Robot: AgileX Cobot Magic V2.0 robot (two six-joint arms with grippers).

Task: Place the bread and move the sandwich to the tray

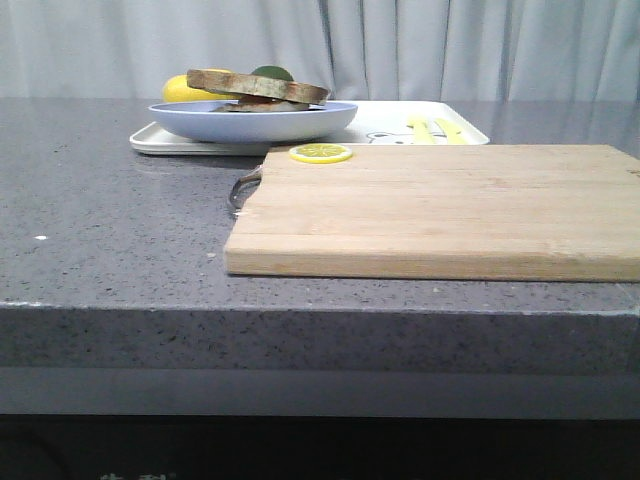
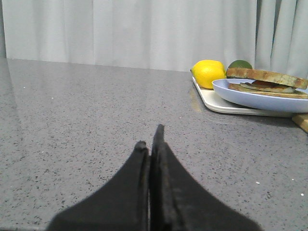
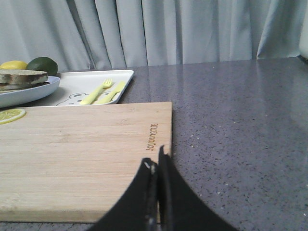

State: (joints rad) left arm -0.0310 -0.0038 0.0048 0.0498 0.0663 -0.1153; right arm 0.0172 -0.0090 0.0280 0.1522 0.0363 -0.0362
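The sandwich [image 1: 260, 86], brown-crusted bread slices stacked on a pale blue round plate [image 1: 250, 122], rests on the white tray [image 1: 400, 125] at the back of the table. It also shows in the left wrist view [image 2: 267, 79] and the right wrist view [image 3: 21, 78]. The top slice is the thick bread [image 1: 255, 82]. My left gripper [image 2: 151, 139] is shut and empty over the bare grey counter, well short of the tray [image 2: 226, 103]. My right gripper [image 3: 156, 159] is shut and empty above the near right corner of the cutting board. Neither gripper shows in the front view.
A light wooden cutting board [image 1: 440, 210] lies in front of the tray with a lemon slice [image 1: 320, 153] on its far left corner. A yellow lemon [image 2: 208, 73] and a green avocado [image 2: 239, 64] sit on the tray behind the plate. Yellow cutlery [image 3: 103, 91] lies on the tray's right part.
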